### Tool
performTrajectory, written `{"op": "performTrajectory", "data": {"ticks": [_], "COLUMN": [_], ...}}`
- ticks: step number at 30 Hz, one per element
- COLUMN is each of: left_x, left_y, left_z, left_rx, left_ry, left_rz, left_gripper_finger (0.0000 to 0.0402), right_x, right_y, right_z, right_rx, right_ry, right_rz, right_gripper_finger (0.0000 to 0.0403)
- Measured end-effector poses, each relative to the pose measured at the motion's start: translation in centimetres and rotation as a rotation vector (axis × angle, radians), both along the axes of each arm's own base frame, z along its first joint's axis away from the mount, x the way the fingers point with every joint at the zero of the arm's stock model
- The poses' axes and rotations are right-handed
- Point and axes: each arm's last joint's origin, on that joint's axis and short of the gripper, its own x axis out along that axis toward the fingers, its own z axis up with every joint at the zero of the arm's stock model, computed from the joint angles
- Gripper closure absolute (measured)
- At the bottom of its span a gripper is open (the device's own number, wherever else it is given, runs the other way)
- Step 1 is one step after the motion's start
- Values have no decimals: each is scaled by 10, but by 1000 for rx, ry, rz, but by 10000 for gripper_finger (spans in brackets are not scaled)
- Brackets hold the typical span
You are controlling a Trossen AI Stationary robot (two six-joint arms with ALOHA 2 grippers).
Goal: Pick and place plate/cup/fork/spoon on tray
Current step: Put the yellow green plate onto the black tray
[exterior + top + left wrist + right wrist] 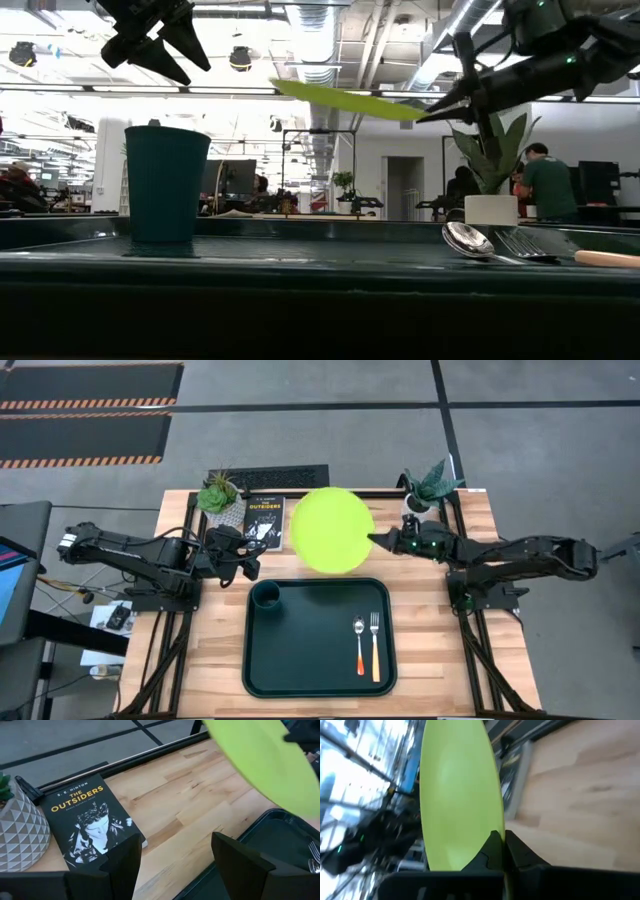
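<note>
The lime-green plate [331, 528] is in the air above the table's far middle, held by my right gripper [377, 541], which is shut on its right rim. The dark green tray [318, 680] lies at the table's near middle. On it the dark green cup [265, 596] stands upright in the far left corner, and the spoon [359, 645] and fork [375, 647] lie side by side at the right. My left gripper [250, 563] is open and empty, high above the tray's far left corner. My right gripper pinches the plate's rim [499, 827] at the plate's right edge between its two fingers. The fingers come level from the table's right side. The plate is lifted clear of the table and tilts, its held edge lower [410, 112] than its free edge.
A black book [264, 520] lies at the far left of the table beside a white plant pot [218, 495]. A second plant pot [428, 488] stands at the far right. People show in the room beyond the table in the low view [545, 185].
</note>
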Motion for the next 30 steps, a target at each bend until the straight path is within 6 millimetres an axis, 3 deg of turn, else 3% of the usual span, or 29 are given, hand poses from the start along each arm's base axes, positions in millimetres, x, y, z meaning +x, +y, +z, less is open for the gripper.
{"op": "performTrajectory", "data": {"ticks": [15, 24, 30], "left_x": [0, 0, 0], "left_y": [0, 0, 0], "left_z": [0, 0, 0], "left_rx": [0, 0, 0], "left_ry": [0, 0, 0], "left_rz": [0, 0, 0], "left_gripper_finger": [173, 173, 173], "right_x": [7, -6, -3], "right_y": [77, 125, 152], "right_z": [-8, -13, -9], "right_rx": [30, 104, 119], "right_ry": [78, 124, 230], "right_rz": [327, 394, 419], "right_gripper_finger": [400, 400, 400]}}
